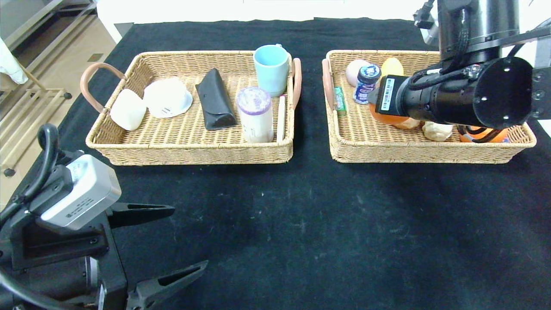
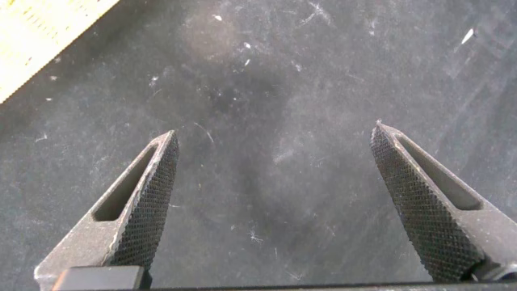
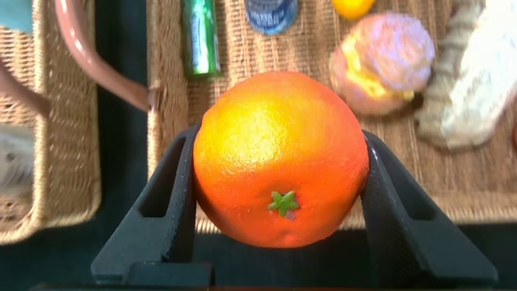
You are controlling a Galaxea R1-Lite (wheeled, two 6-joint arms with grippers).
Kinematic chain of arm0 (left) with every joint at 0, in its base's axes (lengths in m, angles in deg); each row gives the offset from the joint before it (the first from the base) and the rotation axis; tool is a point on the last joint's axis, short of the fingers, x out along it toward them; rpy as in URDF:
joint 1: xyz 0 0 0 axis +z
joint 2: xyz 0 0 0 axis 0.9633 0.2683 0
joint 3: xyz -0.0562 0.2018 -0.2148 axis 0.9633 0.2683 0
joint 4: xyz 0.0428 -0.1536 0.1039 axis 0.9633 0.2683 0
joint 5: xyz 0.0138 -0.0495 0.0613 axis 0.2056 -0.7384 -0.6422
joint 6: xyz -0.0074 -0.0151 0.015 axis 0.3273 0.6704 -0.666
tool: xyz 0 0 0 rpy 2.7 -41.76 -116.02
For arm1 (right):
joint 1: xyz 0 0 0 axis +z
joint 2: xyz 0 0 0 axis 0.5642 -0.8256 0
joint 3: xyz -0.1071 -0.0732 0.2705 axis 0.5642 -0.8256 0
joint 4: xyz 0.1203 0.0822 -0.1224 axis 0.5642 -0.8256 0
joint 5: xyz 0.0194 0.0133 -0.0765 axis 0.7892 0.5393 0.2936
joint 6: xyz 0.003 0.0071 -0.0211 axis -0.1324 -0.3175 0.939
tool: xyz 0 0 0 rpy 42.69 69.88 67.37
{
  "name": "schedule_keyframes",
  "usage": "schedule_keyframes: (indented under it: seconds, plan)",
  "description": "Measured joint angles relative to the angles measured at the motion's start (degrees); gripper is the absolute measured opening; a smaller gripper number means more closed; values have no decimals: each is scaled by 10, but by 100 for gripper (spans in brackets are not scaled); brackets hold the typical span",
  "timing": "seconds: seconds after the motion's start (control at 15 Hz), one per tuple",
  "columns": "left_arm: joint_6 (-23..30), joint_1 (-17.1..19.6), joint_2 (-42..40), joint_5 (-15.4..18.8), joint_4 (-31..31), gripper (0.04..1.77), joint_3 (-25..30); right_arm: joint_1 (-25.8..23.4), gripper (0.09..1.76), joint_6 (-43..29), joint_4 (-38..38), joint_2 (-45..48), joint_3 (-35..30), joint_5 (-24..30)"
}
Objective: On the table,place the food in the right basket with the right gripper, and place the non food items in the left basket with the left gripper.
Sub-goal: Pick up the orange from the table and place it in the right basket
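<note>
The right claw [image 3: 279,202] is clamped on an orange [image 3: 280,158], one finger pressed to each side of the fruit, its green stem mark facing the wrist camera. In the head view the right arm reaches over the right basket [image 1: 430,150] from 3 o'clock, and only a sliver of the orange [image 1: 383,117] shows beneath the wrist, above the basket's wicker floor.

Below and beyond the held fruit lie a green tube [image 3: 199,36] near the basket's left wall, a small blue-capped bottle [image 1: 366,82] at about 11 o'clock in the basket, a yellow lemon-like fruit [image 1: 392,66] just beside it, a pinkish round item [image 1: 355,71] in the far corner, and a pale bread-like piece [image 1: 437,130] toward the near wall.

The left basket [image 1: 189,153] holds a blue mug [image 1: 271,69] at its 1 o'clock corner, a clear purple-lidded jar [image 1: 255,114], a black case [image 1: 215,104] in the middle, a white bowl [image 1: 168,97] and a white block [image 1: 128,109] at 9 o'clock.

The left claw [image 1: 181,239] hangs at 7 o'clock over the black surface [image 1: 323,224], its fingers spread wide apart with nothing between them.
</note>
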Motion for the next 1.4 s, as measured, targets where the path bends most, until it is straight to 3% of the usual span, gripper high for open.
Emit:
schedule_keyframes:
  seconds: [0.53, 0.93, 1.4]
  plan:
    - [0, 2, -5, 0, 0, 172, 0, -38, 120, 34, 120, -54, 1, 14]
    - [1, 2, -6, 2, 0, 172, -1, -41, 147, 43, 131, -64, -2, 19]
    - [0, 2, -4, 2, 0, 172, 0, -36, 161, 42, 130, -55, -17, 19]
